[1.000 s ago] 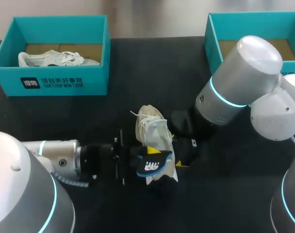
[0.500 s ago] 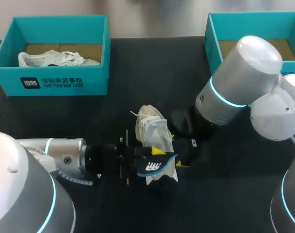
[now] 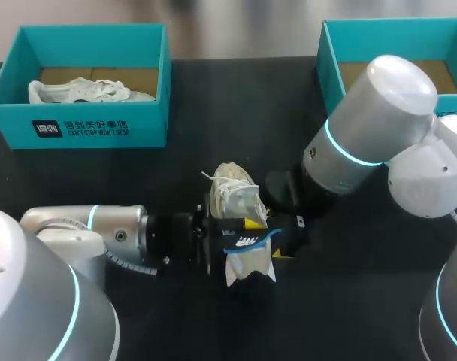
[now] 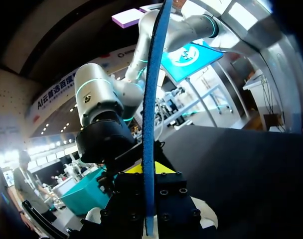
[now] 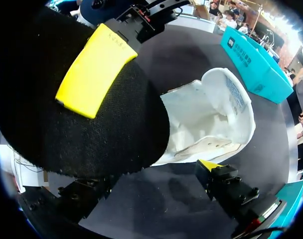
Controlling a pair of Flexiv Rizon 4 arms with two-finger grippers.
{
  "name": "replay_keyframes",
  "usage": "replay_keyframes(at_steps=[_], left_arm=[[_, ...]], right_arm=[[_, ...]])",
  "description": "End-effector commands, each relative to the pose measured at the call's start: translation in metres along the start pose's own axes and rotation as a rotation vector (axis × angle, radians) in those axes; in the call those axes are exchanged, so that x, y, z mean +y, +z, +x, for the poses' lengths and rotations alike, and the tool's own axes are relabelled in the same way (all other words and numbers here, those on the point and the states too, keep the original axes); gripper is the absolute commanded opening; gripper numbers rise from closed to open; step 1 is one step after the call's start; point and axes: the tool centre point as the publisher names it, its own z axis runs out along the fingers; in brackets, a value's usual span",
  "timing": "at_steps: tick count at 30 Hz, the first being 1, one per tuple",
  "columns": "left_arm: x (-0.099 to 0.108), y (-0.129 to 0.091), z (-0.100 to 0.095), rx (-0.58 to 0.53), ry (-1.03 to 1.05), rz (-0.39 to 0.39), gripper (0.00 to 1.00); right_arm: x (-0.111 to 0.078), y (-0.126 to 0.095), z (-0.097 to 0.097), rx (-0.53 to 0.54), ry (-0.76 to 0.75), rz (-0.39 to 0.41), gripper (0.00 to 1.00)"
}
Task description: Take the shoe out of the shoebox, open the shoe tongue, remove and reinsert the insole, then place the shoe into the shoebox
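While the bench [image 3: 176,173] is occupied near its middle by the shoe [image 3: 234,192], toe toward the far edge, its long axis is crossed by the insole [image 3: 247,242], clamped between the left fingers [image 4: 166,169] over its rear half; the right fingers [image 5: 94,67] are open.

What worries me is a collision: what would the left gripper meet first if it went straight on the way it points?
Most likely the right gripper, right ahead of the left gripper and the blue insole it holds; depth is hard to judge.
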Motion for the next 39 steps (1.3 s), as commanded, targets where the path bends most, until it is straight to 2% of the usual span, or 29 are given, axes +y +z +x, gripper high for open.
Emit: replay_keyframes(at_steps=[1,7,24,39], left_arm=[[0.004,0.009,0.001,0.000,-0.004,0.001,0.00],[0.005,0.008,0.002,0.004,-0.004,0.002,0.00],[0.031,-0.002,-0.001,-0.024,-0.009,-0.033,0.00],[0.026,-0.012,0.009,-0.020,-0.005,-0.034,0.00]], right_arm=[[0.001,0.001,0.001,-0.003,0.000,0.001,1.00],[0.001,0.001,0.001,-0.003,0.000,0.001,1.00],[0.001,0.001,0.001,-0.003,0.000,0.001,1.00],[0.001,0.001,0.001,-0.003,0.000,0.001,1.00]])
